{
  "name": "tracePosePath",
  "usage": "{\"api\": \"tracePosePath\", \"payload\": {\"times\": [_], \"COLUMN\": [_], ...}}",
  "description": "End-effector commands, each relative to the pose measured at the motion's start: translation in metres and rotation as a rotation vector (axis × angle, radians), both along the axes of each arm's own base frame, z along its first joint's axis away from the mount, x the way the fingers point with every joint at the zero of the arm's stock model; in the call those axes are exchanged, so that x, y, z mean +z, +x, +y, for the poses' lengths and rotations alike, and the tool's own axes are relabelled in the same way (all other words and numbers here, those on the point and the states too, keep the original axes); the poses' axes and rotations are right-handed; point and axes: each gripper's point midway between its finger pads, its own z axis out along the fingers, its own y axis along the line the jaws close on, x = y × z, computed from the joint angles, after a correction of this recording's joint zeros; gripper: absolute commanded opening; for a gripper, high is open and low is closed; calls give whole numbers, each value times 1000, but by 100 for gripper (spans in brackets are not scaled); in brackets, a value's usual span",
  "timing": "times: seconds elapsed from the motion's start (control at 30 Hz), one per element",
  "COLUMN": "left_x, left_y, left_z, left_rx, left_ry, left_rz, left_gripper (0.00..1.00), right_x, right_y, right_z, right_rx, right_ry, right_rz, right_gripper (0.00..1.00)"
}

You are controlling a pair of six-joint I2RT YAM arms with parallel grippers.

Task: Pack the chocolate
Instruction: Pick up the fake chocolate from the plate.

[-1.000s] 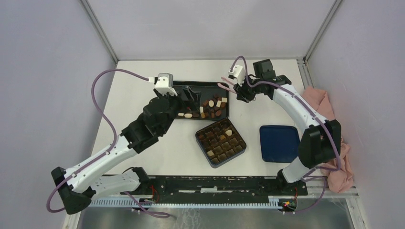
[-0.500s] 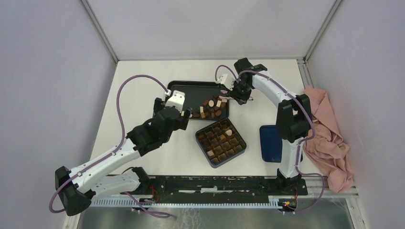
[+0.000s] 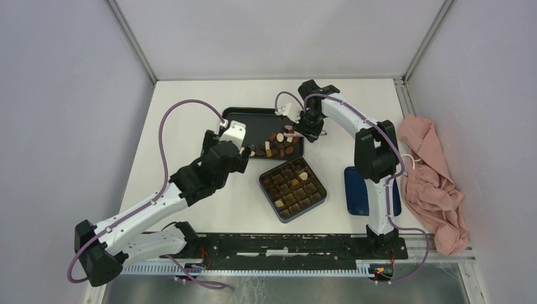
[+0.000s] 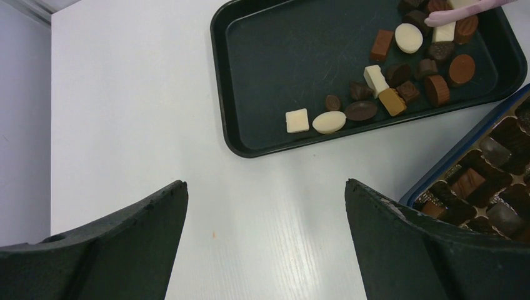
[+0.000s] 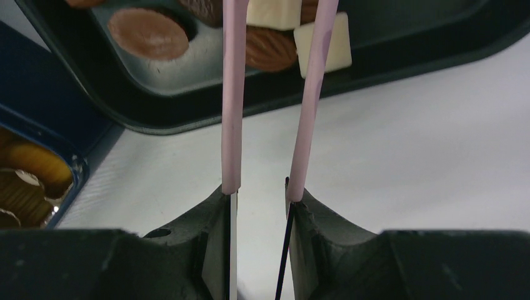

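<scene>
My gripper [image 5: 259, 201], at bottom centre, pinches the pink tweezers [image 5: 234, 94]. Their two arms run straight up across the dark tray [image 5: 400, 59] rim to the chocolate [image 5: 147, 32] along the top. A blue box [image 5: 44, 106] fills the left edge.

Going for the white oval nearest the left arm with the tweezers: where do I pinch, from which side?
Across its narrow middle, tweezers coming straight down. The white oval lies flat, with a white square and a dark oval close off its ends, so only its long sides look free.

Loose chocolate [image 4: 400, 74] in tray [image 4: 269, 62] (brown, cream)
</scene>
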Motion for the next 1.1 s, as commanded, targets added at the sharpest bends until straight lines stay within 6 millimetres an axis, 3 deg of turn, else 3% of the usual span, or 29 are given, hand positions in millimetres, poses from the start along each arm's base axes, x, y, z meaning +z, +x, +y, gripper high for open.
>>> {"api": "tracePosePath", "payload": {"times": [0.0, 0.17, 0.57, 0.77, 0.93, 1.07], "left_x": [1, -2, 0, -1, -1, -3], "left_y": [2, 3, 5, 5, 5, 5], "left_z": [2, 0, 2, 3, 2, 3], "left_rx": [-19, -31, -32, -32, -32, -33], "left_ry": [27, 26, 8, 9, 9, 10], "left_rz": [-2, 14, 19, 21, 23, 27], "left_gripper": [100, 100, 100, 100, 100, 100], "right_x": [3, -1, -16, -20, -19, -13], "right_y": [14, 20, 4, 8, 8, 7], "right_z": [15, 19, 45, 45, 46, 45], "right_rx": [-36, -52, -4, -15, -20, -20], "right_ry": [35, 38, 53, 30, 35, 38], "right_rz": [-15, -15, 38, 24, 17, 6], "right_gripper": [38, 37, 38, 36, 25, 31]}}
